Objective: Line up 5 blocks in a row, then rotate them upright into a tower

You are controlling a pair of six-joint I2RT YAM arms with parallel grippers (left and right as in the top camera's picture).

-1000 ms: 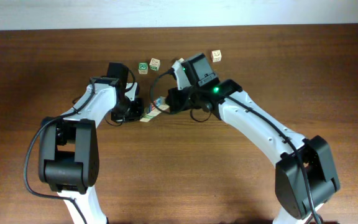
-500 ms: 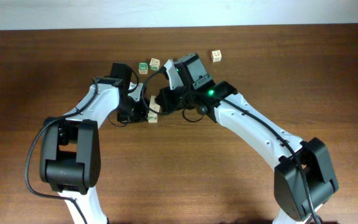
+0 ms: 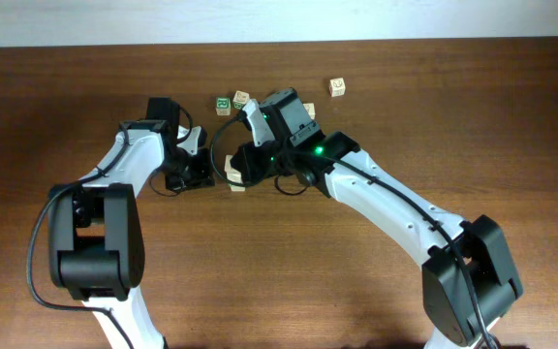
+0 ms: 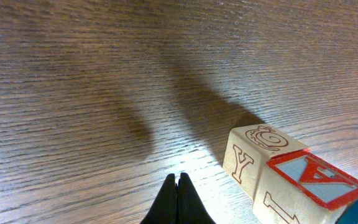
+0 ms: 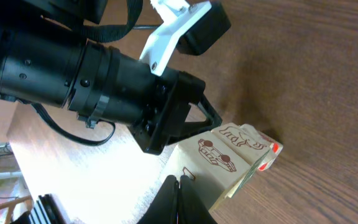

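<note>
The left pincer [image 4: 179, 185] and right pincer [image 5: 179, 182], both pressed together and empty, flank the touching blocks [image 4: 253, 158] on the table [image 4: 73, 74], so a push from either closed tip could topple the whole stack rather than turn one, or the pincers might clash.

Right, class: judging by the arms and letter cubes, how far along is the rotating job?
Done: no picture proves any finished turn. In hand: the left gripper and right gripper, both shut and empty, sit beside a stack of cubes, the pale Y cube and red-faced A cube among them. Left: unclear how many; the green-faced cube and its pale neighbour near the far edge lie apart from both arms.
</note>
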